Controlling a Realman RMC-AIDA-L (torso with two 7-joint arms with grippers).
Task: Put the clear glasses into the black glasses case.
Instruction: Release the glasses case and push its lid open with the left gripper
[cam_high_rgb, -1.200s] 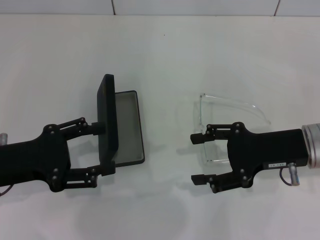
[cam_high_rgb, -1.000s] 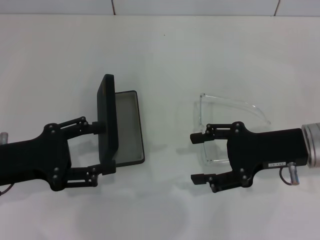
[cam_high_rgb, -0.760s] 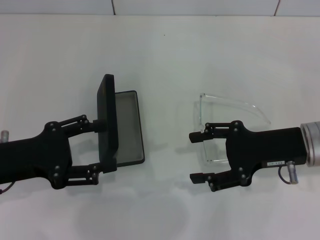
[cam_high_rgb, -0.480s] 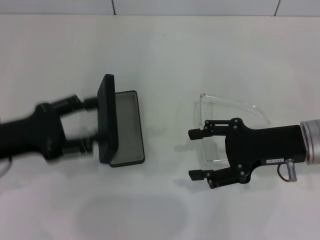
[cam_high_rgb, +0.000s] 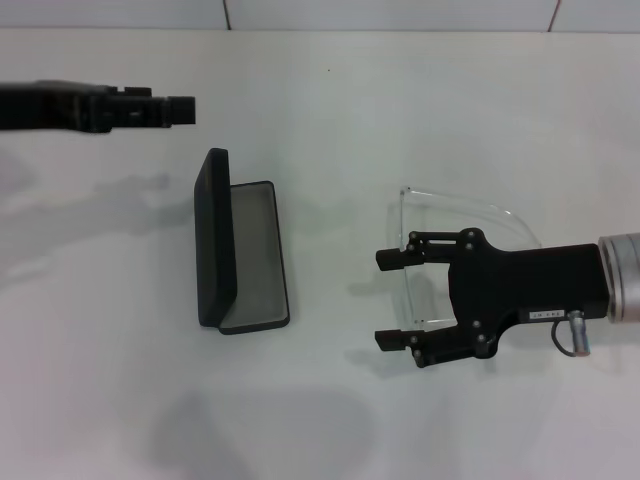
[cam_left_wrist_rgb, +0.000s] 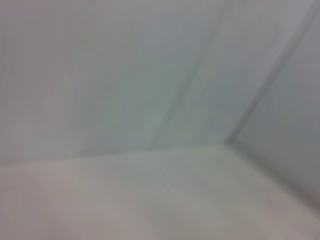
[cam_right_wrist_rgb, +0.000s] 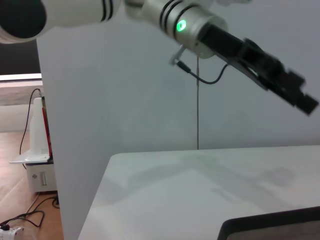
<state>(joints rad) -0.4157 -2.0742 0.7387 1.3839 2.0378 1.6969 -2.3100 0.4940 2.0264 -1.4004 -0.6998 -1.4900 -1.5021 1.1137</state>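
The black glasses case lies open at centre left, its lid standing upright along the left side of the grey-lined tray; one corner of it shows in the right wrist view. The clear glasses rest on the table to its right, lens side toward the case. My right gripper hangs open over the near half of the glasses, one finger crossing the lens and the other just past the near arm. My left gripper is raised at the far left, well away from the case, and also appears in the right wrist view.
The white table runs back to a tiled wall. The left wrist view holds only blurred wall and table. Cables and a stand sit on the floor beyond the table edge.
My left gripper drew back from the case lid and swung up and away to the far left; the lid stays upright. My right gripper stayed nearly still over the glasses.
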